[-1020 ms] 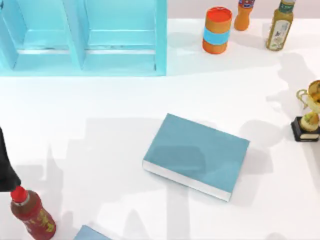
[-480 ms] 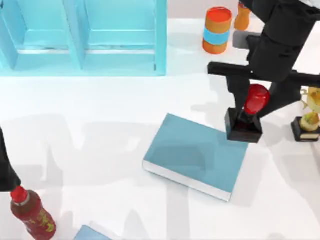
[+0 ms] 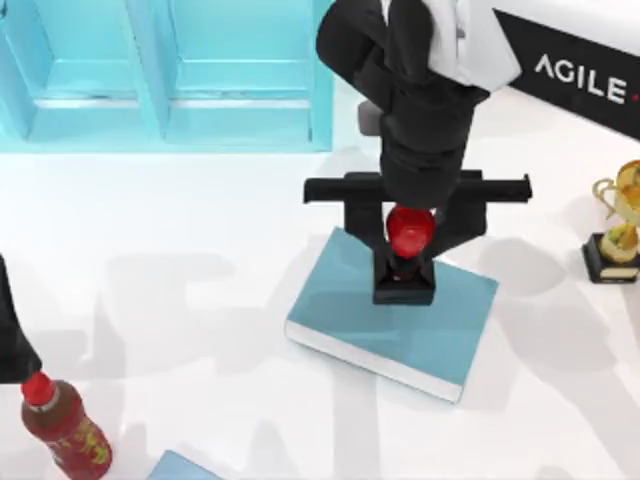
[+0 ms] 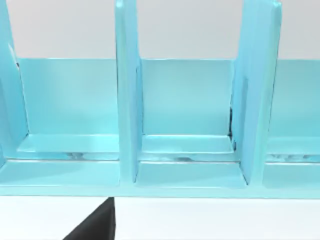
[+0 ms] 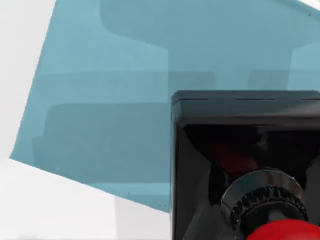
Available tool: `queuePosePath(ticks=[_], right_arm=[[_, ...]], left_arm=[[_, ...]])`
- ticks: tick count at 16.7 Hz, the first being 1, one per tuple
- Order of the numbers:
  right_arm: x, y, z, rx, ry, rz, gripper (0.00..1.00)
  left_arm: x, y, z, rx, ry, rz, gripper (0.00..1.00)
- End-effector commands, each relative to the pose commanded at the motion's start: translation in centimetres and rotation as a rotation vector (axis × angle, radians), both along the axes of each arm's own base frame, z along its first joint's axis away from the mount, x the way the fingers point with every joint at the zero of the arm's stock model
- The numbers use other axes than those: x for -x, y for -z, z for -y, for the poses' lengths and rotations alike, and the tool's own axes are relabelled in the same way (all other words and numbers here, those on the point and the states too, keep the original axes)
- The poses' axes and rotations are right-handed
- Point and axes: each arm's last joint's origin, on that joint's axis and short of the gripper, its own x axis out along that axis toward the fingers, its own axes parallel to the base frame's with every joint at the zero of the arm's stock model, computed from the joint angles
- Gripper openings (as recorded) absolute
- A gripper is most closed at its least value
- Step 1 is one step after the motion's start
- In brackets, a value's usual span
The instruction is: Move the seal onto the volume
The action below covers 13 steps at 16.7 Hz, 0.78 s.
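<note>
Lettering reading "AGILE" marks the right arm's dark housing. My right gripper is clamped on the seal by its red knob, the black base over the volume, perhaps touching it. White table; the left arm sits parked at the left edge.

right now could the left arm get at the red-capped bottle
Probably yes: the left arm sits at the table's left edge right beside the bottle, nothing between them. The right gripper holds the seal over the book, well clear.
</note>
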Motion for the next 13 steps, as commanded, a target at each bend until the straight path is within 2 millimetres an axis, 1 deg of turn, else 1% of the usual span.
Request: queuePosePath(ticks=[12,13], right_arm=[[0.01,-0.51,-0.06,0.0,-0.001,0.003,0.0],[0.01,-0.51,-0.06,0.0,-0.001,0.003,0.08]], left_arm=[[0.0,0.0,0.0,0.0,0.0,0.0,1.0],[0.0,0.0,0.0,0.0,0.0,0.0,1.0]])
